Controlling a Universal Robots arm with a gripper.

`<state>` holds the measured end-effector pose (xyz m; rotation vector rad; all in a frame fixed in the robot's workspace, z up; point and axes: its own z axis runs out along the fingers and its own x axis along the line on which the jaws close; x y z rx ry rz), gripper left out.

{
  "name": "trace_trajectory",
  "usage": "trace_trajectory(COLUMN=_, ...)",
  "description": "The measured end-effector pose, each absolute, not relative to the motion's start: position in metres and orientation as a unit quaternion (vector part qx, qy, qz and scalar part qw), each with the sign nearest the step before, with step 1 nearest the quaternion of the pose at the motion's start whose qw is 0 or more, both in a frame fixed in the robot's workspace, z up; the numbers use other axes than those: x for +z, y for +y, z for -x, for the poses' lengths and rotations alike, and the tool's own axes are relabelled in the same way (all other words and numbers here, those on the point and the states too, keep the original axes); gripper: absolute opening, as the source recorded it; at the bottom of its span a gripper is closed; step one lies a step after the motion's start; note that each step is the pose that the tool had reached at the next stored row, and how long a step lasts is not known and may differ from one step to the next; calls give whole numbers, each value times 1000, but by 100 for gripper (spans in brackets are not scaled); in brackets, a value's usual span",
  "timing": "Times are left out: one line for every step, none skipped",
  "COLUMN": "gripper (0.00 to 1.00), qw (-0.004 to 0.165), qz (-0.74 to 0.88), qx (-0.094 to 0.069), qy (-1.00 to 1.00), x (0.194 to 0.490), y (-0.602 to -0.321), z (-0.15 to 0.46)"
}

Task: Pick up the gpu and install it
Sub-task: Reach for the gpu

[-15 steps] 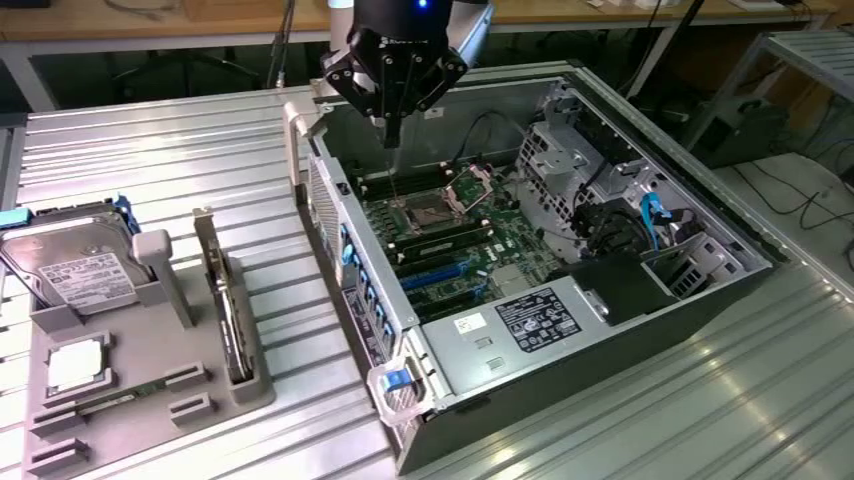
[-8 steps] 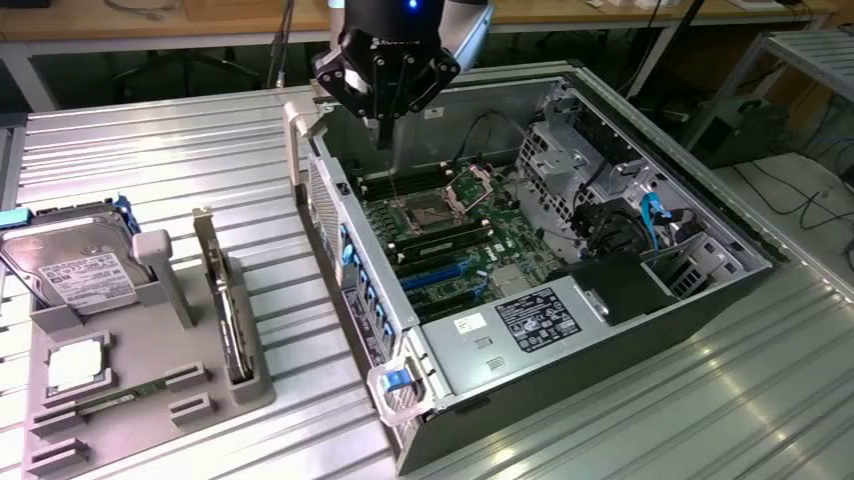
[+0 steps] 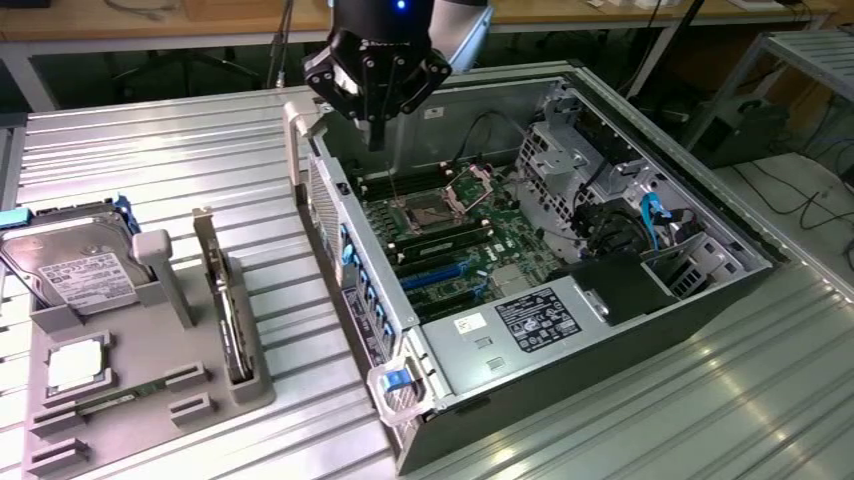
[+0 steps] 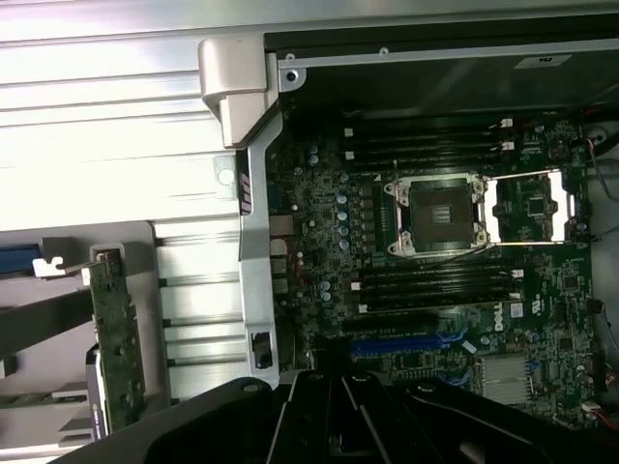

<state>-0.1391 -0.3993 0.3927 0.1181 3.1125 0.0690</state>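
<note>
Gpu (image 3: pixel 235 318) stands on edge, untouched, in a slot of the grey holder (image 3: pixel 140 425) at the lower left of the exterior view. The gripper (image 3: pixel 378 128) hangs well apart at the upper middle, over the computer case (image 3: pixel 327 215) wall, its fingers pressed together and empty. Descending with them closed would likely strike the computer case, and a low crossing could clip the wall.

You could read only one mark for certain: white "DELL" lettering printed on the motherboard (image 4: pixel 329 222), close to the blue slot (image 4: pixel 401 343) (it ran sideways in the wrist view). The white label (image 3: pixel 83 275) on the hard drive (image 3: pixel 34 250), the black sticker (image 3: pixel 534 318) on the power supply (image 3: pixel 461 365) and the white sticker (image 3: pixel 470 323) beside it all carried print too fine for you to read.
</note>
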Motion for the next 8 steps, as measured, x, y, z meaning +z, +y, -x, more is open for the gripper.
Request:
trace_trajectory(gripper=11, qw=13, qz=-38, qx=22, qy=999, x=392, y=-399, z=140)
trace_trajectory(gripper=11, qw=13, qz=-38, qx=22, qy=999, x=392, y=-399, z=141)
trace_trajectory(gripper=11, qw=13, qz=-38, qx=22, qy=999, x=392, y=-399, z=142)
trace_trajectory(gripper=11, qw=13, qz=-38, qx=22, qy=999, x=392, y=-399, z=144)
trace_trajectory(gripper=11, qw=13, qz=-38, qx=22, qy=999, x=392, y=-399, z=145)
trace_trajectory(gripper=11, qw=13, qz=-38, qx=22, qy=999, x=392, y=-399, z=146)
trace_trajectory(gripper=11, qw=13, qz=-38, qx=22, qy=999, x=392, y=-399, z=147)
trace_trajectory(gripper=11, qw=12, qz=-38, qx=22, qy=999, x=392, y=-399, z=148)
